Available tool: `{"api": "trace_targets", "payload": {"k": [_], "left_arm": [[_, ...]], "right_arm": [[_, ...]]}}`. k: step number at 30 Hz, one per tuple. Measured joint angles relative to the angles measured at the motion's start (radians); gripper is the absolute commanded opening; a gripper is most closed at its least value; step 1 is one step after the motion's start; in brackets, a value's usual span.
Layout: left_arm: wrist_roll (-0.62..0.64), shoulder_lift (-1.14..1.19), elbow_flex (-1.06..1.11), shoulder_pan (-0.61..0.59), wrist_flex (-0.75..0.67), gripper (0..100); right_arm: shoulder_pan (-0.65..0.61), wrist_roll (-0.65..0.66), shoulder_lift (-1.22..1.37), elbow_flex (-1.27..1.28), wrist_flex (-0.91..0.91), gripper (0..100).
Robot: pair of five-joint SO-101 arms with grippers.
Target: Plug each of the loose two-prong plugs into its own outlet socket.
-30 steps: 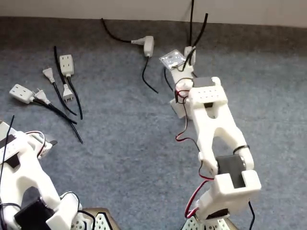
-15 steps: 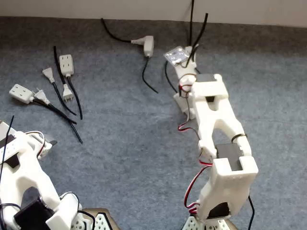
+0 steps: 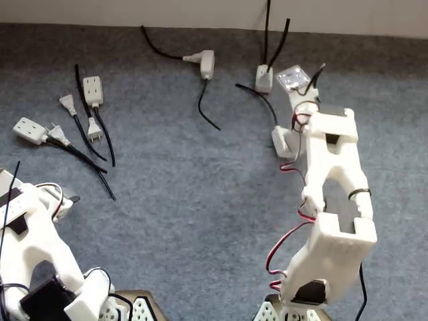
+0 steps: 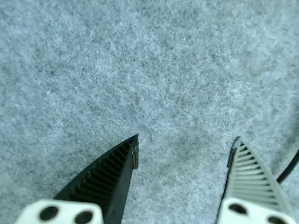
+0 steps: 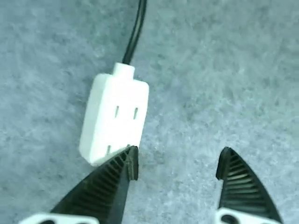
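Both tools spread
My right tool (image 5: 179, 161) sits just beside the socket (image 5: 114, 121); my left tool (image 4: 186, 149) hangs well apart from it.

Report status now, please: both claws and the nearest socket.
Right claw open, empty, beside outlet socket. Its slots unoccupied. Left claw open over bare carpet.
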Motion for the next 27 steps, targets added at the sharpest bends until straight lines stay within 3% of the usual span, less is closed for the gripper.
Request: {"api": "trace_targets", "payload": {"k": [10,19,27], "left_arm": [[0.000,0.000,0.000,0.000,0.000,31],[0.000,0.000,0.000,0.000,0.000,31],[0.000,0.000,0.000,0.000,0.000,31]], "right_arm": [[-0.044,-0.002,0.014,-0.018,-0.002,27.2],[-0.084,-0.195,0.002,-0.117,0.028,27.2],[-0.149,-0.216,0.107,-0.132,0.023,27.2]]}}
